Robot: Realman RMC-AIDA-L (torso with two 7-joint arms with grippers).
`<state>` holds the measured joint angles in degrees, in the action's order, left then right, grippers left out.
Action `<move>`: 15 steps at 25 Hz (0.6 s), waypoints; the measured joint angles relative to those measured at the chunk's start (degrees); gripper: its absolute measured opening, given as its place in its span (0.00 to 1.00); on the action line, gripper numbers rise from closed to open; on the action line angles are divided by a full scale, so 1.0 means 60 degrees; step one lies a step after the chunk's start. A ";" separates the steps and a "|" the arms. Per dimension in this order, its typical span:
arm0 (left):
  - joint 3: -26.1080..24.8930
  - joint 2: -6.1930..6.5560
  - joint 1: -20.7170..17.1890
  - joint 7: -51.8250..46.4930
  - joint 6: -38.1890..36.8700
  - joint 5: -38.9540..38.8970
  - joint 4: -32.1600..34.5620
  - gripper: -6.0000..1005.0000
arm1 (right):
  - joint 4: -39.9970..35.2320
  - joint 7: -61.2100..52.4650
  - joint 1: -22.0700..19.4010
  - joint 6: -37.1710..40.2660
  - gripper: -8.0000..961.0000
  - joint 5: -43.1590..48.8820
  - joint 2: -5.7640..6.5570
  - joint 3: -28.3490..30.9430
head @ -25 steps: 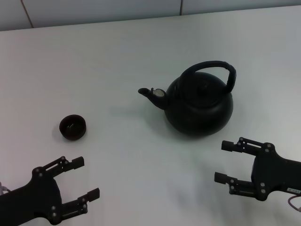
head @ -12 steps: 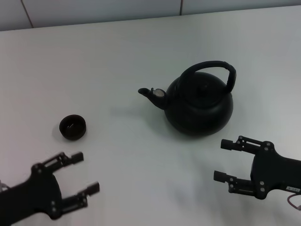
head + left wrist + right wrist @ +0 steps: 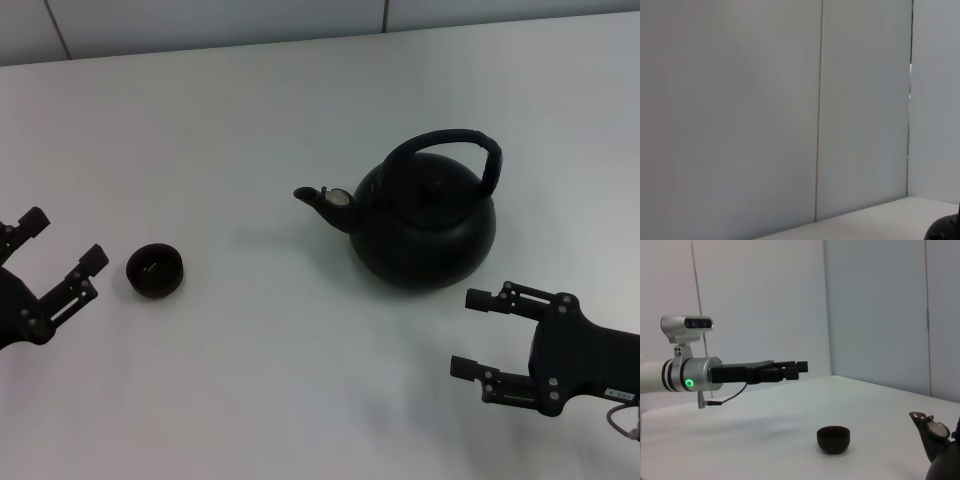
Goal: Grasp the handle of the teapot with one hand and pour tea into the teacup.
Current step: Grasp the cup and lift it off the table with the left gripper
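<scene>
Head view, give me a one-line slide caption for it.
Black teapot with spout toward the small teacup; open left hand beside the cup, open right hand near the pot.

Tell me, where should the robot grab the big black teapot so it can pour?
Probably by the handle, the thick black arch over the teapot. It stands upright with an open gap beneath it, above the lid, so fingers can close around its top bar from above. The open right gripper is nearest, just in front of the pot. The spout already points toward the teacup.
</scene>
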<state>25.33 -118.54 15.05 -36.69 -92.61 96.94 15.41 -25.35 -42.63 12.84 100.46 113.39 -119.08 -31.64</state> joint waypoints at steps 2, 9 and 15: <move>0.0000 0.0002 0.0002 0.0055 -0.0003 0.0001 -0.0040 0.80 | -0.0002 0.0000 0.0005 0.0000 0.77 -0.0001 0.0000 0.0001; 0.0106 -0.0008 0.0007 0.0345 0.0222 0.0068 -0.0130 0.80 | -0.0008 0.0001 0.0043 -0.0104 0.77 -0.0002 -0.0001 0.0015; 0.0488 -0.0007 0.0016 0.0669 0.0768 0.0174 -0.0175 0.80 | -0.0008 0.0002 0.0065 -0.0114 0.77 -0.0002 0.0006 0.0016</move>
<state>28.26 -118.58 15.15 -32.67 -88.01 97.98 14.36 -25.40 -42.62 13.22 99.78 113.37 -119.05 -31.55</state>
